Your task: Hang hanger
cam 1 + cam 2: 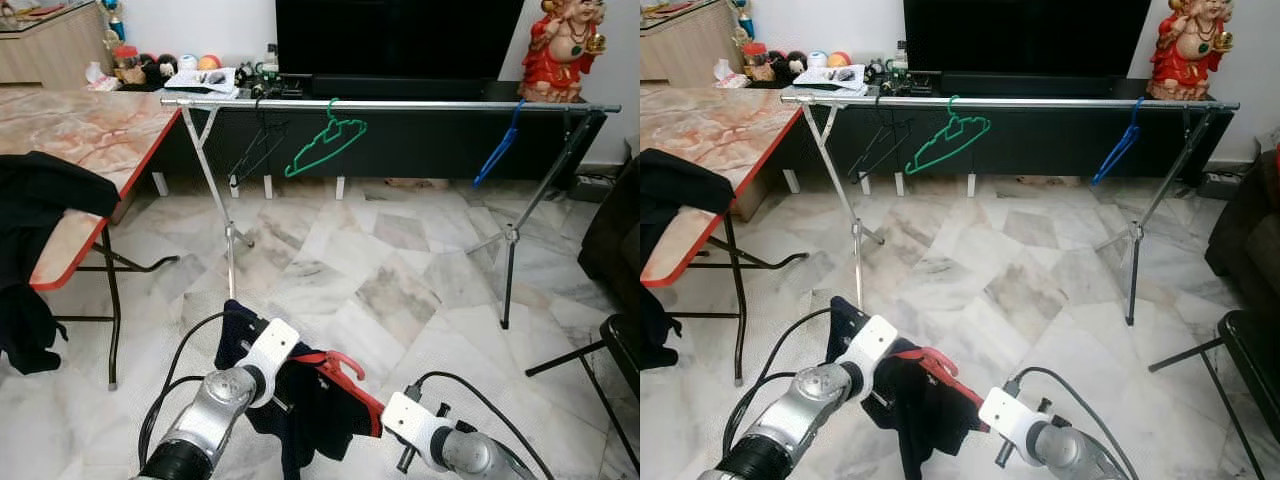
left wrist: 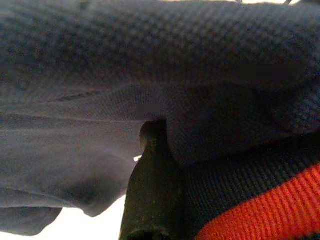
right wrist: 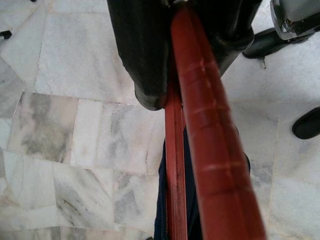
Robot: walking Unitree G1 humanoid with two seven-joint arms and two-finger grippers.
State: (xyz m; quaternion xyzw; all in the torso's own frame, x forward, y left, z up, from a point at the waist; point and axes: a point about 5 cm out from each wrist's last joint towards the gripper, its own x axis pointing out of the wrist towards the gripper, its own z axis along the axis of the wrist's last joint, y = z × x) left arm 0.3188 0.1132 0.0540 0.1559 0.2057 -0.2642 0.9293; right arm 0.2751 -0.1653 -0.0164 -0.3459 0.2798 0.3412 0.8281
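- The red plastic hanger point(image 1: 345, 378) is low in front of the robot, well away from the long silver clothes rail point(image 1: 400, 104). A dark navy shirt point(image 1: 300, 400) hangs on it.
- The hanger looks light and stiff. The shirt is soft and floppy and may slip off. The best place to hold is the red bar.
- The right gripper point(image 3: 172, 85) pinches the red bar tight.
- The left gripper point(image 2: 150, 190) is pushed into the shirt cloth; I cannot tell if it is spread.
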